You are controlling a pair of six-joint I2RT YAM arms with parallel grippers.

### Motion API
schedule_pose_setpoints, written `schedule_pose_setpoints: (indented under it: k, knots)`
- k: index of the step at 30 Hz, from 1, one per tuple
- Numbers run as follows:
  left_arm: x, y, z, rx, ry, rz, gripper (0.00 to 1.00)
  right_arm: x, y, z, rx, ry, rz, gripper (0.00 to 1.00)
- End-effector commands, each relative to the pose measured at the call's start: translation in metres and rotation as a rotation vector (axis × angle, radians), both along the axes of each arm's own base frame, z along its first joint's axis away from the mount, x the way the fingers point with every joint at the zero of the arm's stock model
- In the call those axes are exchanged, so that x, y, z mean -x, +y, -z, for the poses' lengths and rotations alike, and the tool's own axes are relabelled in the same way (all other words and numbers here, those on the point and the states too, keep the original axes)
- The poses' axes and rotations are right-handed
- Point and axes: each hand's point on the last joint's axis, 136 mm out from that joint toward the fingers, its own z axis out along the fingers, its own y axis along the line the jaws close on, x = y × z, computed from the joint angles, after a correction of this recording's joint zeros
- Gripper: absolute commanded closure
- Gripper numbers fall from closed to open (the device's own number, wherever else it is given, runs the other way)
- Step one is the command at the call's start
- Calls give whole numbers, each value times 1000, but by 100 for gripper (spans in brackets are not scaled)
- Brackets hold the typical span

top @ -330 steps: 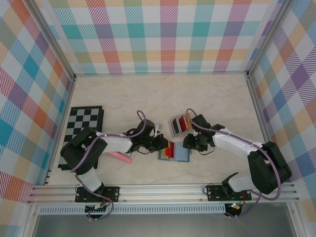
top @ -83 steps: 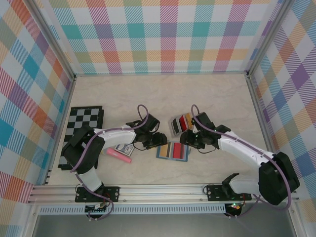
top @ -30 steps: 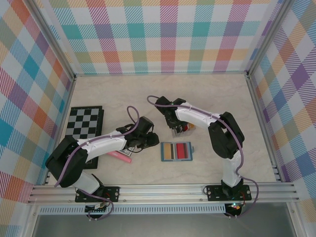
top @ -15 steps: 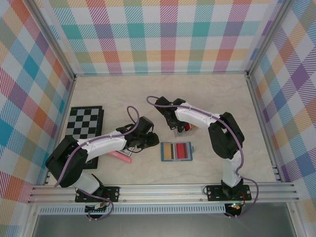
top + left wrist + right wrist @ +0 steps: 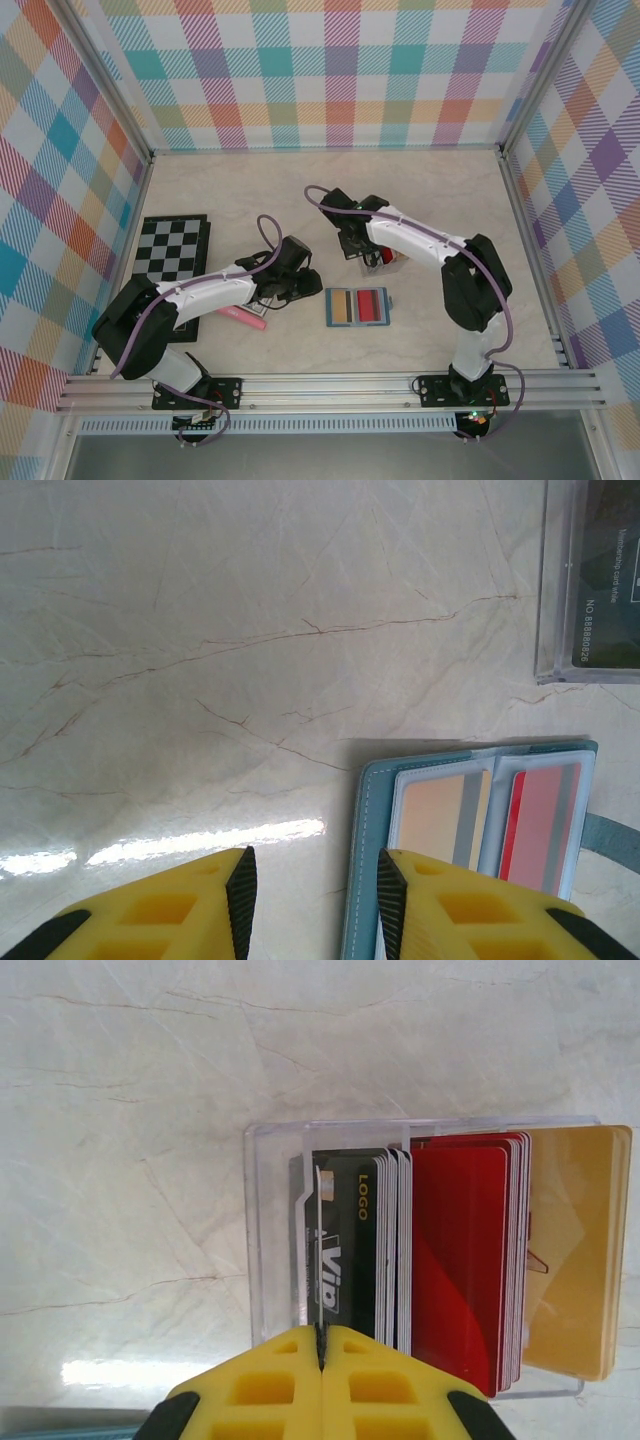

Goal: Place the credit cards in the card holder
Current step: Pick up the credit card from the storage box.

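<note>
Marble table [image 5: 450, 200]: chessboard [image 5: 170, 250], pink stick [image 5: 240, 316], card holder [image 5: 357, 306], clear tray [image 5: 265, 1240] of credit cards [image 5: 460, 1260].

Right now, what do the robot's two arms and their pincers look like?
The left arm and right arm are alike: rounded white shells between black joints, each with a purple cable looping alongside. The left gripper and right gripper have chunky yellow fingers with recessed pockets and thin black inner pads.
</note>
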Motion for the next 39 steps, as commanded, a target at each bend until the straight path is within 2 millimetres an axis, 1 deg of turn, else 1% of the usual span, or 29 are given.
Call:
schedule_pose_setpoints:
  k: [1, 3, 5, 10, 11, 14, 18, 22, 25, 32, 35, 36, 37, 39]
  knots:
    - [2, 3, -8, 24, 9, -2, 61, 13, 5, -20, -115, 14, 13, 100]
    - [-3, -3, -18, 83, -5, 9, 58, 19, 12, -36, -224, 8, 13, 100]
    - [-10, -9, -37, 182, -28, 22, 51, 27, 20, -55, -353, -9, 5, 100]
    - [-28, -32, -102, 489, -99, 75, 36, 49, 31, -90, -744, 1, 6, 99]
    - [-31, -36, -112, 533, -109, 88, 35, 52, 31, -97, -836, 12, 9, 99]
    - [-36, -51, -140, 655, -128, 133, 29, 60, 31, -113, -1022, 35, 11, 99]
    - [-38, -68, -154, 775, -103, 173, 28, 66, 30, -128, -1169, 51, 0, 98]
    - [-38, -77, -167, 868, -107, 207, 31, 68, 26, -133, -1231, 64, 6, 98]
    - [-37, -78, -169, 880, -103, 216, 43, 68, 28, -138, -1278, 63, -2, 98]
    - [-30, -76, -182, 905, -137, 247, 71, 64, 26, -130, -1315, 80, 30, 97]
    - [-30, -74, -184, 897, -149, 241, 87, 63, 25, -128, -1323, 85, 36, 95]
    - [-30, -73, -184, 896, -152, 239, 95, 63, 25, -127, -1330, 89, 33, 94]
    - [-30, -73, -184, 894, -153, 238, 100, 64, 26, -129, -1344, 96, 18, 93]
    - [-29, -73, -186, 896, -158, 243, 100, 65, 26, -129, -1364, 116, 5, 91]
